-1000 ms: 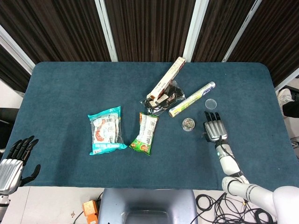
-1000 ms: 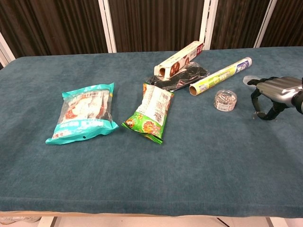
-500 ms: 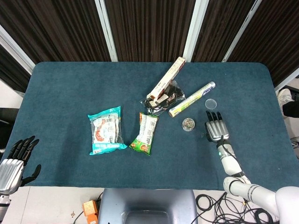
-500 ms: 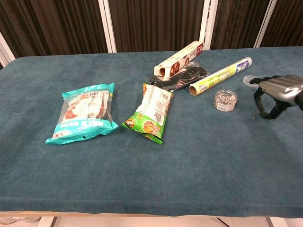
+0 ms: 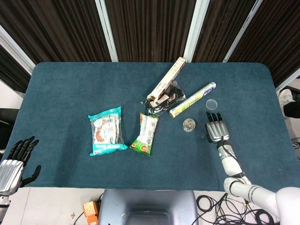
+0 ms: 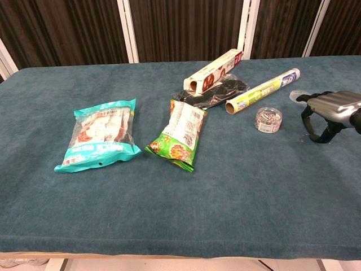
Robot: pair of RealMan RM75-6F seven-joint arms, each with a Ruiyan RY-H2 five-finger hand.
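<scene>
**Right hand nudged back toward table centre, nothing picked up**

Shifted slightly left versus half a second ago: right hand [image 6: 330,110], roughly back where it sat a second ago. Hovers palm-down over the cloth with thumb and index finger arched downward, tips together, holding nothing. Fingertips [image 6: 312,136] close to the cloth; cannot tell whether touching.

Nearest item: small round clear tub [image 6: 267,119] of metal bits, just beside the right hand on its inner side, not touched. Same tub in head view [image 5: 189,124], right hand [image 5: 216,129] next to it. Flat clear lid [image 5: 212,103] just beyond the fingertips, apart from them; unmoved.

Left hand [image 5: 14,161] parked off the table's near-left corner, fingers spread, empty. Same pose as earlier. Seen in head view only.

Everything else unchanged on the blue table [image 5: 65,93]:
- foil roll [image 5: 192,100] lying diagonal, near the tub
- long carton [image 5: 167,82] resting on a black packet [image 5: 174,97]
- green snack bag [image 5: 146,133] mid-table
- teal snack bag [image 5: 106,131] just left of the green one, apart from it
</scene>
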